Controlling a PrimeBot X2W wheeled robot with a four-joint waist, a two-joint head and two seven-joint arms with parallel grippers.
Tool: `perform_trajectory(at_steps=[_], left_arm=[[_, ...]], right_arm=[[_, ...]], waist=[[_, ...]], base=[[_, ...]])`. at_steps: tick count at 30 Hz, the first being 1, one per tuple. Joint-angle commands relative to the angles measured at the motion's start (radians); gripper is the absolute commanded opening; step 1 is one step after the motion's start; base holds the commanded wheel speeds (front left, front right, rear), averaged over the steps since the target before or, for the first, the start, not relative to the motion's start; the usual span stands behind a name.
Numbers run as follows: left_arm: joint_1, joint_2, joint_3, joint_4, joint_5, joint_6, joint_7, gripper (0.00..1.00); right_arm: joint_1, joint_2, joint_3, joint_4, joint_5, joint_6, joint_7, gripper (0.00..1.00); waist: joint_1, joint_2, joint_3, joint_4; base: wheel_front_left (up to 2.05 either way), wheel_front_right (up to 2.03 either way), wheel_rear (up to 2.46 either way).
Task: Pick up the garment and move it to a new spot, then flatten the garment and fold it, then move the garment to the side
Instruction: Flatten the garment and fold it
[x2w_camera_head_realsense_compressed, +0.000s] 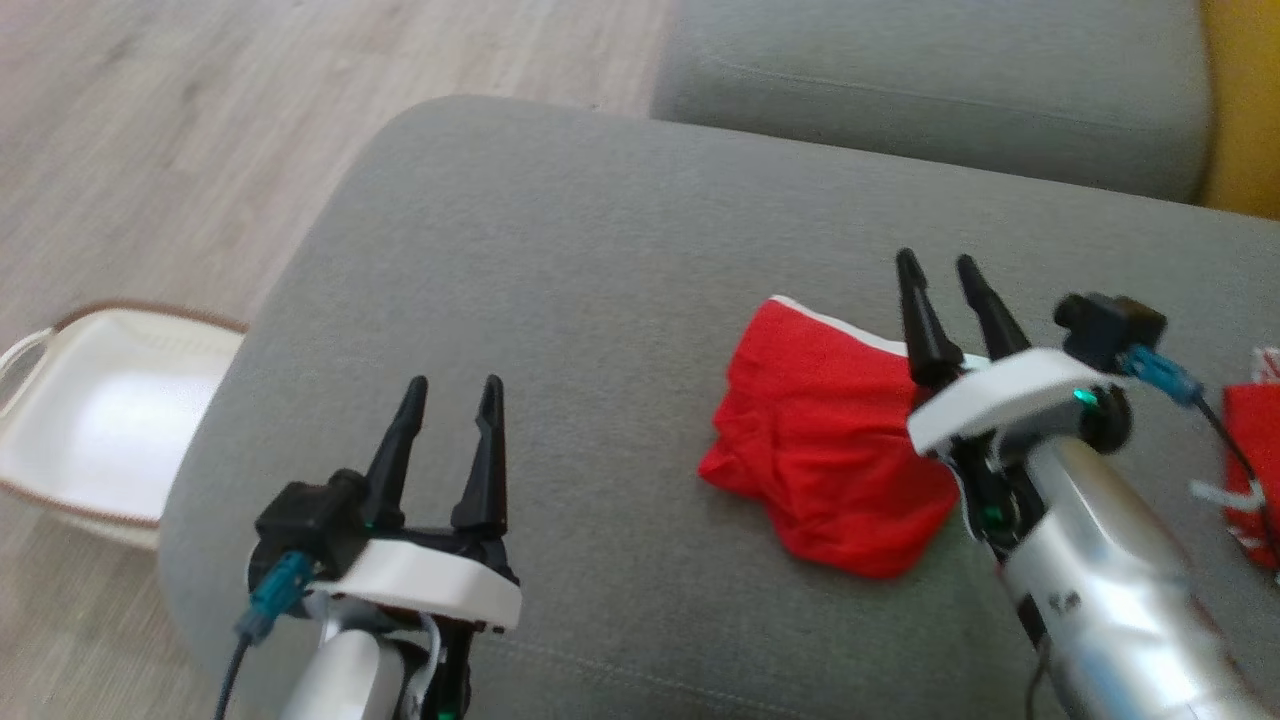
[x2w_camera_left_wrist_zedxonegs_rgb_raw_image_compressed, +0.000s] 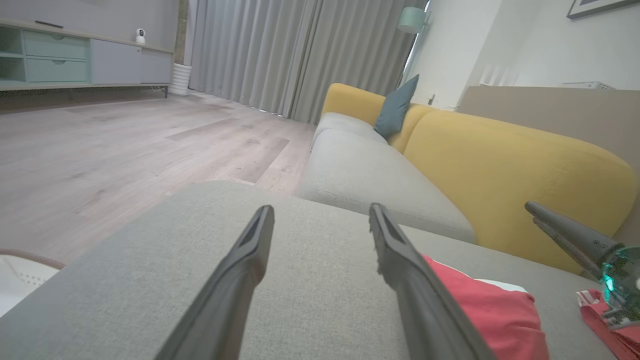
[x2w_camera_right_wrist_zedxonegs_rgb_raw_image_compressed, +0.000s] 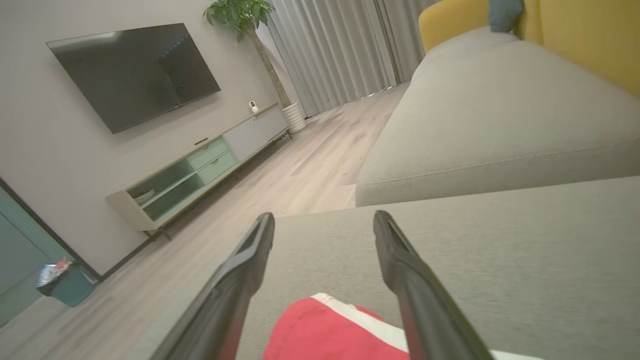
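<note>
A folded red garment (x2w_camera_head_realsense_compressed: 825, 440) with a white edge lies on the grey sofa cushion (x2w_camera_head_realsense_compressed: 600, 300), right of centre. It appears in the left wrist view as the garment (x2w_camera_left_wrist_zedxonegs_rgb_raw_image_compressed: 490, 310) and at the bottom of the right wrist view as the garment (x2w_camera_right_wrist_zedxonegs_rgb_raw_image_compressed: 325, 330). My right gripper (x2w_camera_head_realsense_compressed: 940, 265) hovers open over the garment's right edge, nothing between its fingers. My left gripper (x2w_camera_head_realsense_compressed: 455, 385) stands open over bare cushion, well to the left of the garment. In the left wrist view the right gripper's fingers (x2w_camera_left_wrist_zedxonegs_rgb_raw_image_compressed: 565, 230) show at the far right.
More red and white cloth (x2w_camera_head_realsense_compressed: 1255, 460) lies at the cushion's far right edge. A white basket (x2w_camera_head_realsense_compressed: 100, 410) stands on the wood floor left of the sofa. Another grey seat cushion (x2w_camera_head_realsense_compressed: 930, 90) and a yellow backrest (x2w_camera_left_wrist_zedxonegs_rgb_raw_image_compressed: 500, 165) lie beyond.
</note>
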Motion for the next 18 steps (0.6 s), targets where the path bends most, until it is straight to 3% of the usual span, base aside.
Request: perform_trajectory(at_steps=[1, 9, 15, 18], left_arm=[[-0.027, 0.002, 0.039, -0.037, 0.009, -0.003, -0.012, 1.0], [-0.039, 0.002, 0.052, -0.061, 0.012, -0.005, -0.012, 1.0], [-0.032, 0.002, 0.061, -0.074, 0.007, 0.001, -0.012, 1.0], [-0.021, 0.002, 0.07, -0.077, 0.0, 0.004, -0.012, 1.0]], right_arm=[[0.009, 0.006, 0.003, -0.034, -0.019, -0.001, -0.013, 1.0], [0.238, 0.06, -0.259, -0.297, -0.321, -0.001, -0.013, 1.0], [0.377, 0.081, -0.355, -0.483, -0.434, -0.001, 0.002, 1.0], [0.422, 0.082, -0.374, -0.54, -0.409, -0.001, 0.01, 1.0]], waist=[[0.0, 0.0, -0.011, -0.032], [0.0, 0.0, -0.017, -0.118], [0.0, 0.0, -0.015, -0.161], [0.0, 0.0, -0.012, -0.176]], base=[[0.0, 0.0, 0.0], [0.0, 0.0, 0.0], [0.0, 0.0, 0.0], [0.0, 0.0, 0.0]])
